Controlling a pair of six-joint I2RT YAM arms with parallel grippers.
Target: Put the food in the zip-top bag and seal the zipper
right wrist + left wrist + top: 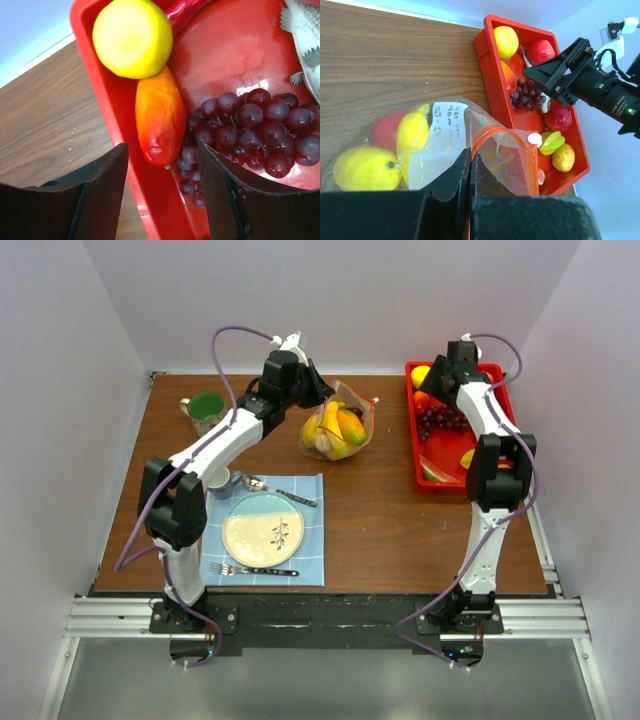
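Note:
The clear zip-top bag (338,430) lies mid-table with yellow and red food inside (365,167). My left gripper (470,152) is shut on the bag's mouth edge beside the pink-red zipper (495,131), which arches open. It also shows in the top view (318,390). My right gripper (162,150) is open over the red tray (115,110), its jaws either side of an orange-red fruit (157,120). A yellow fruit (132,37) lies beyond it and dark purple grapes (250,130) to its right. In the top view the right gripper (437,380) hovers at the tray's far left corner.
The red tray (455,475) at the right also holds a toy fish (305,35), red fruits (540,51) and a green-yellow starfruit (551,142). A green mug (206,408) stands far left. A plate (263,529), spoon (275,490) and fork (250,570) lie on a blue cloth near front.

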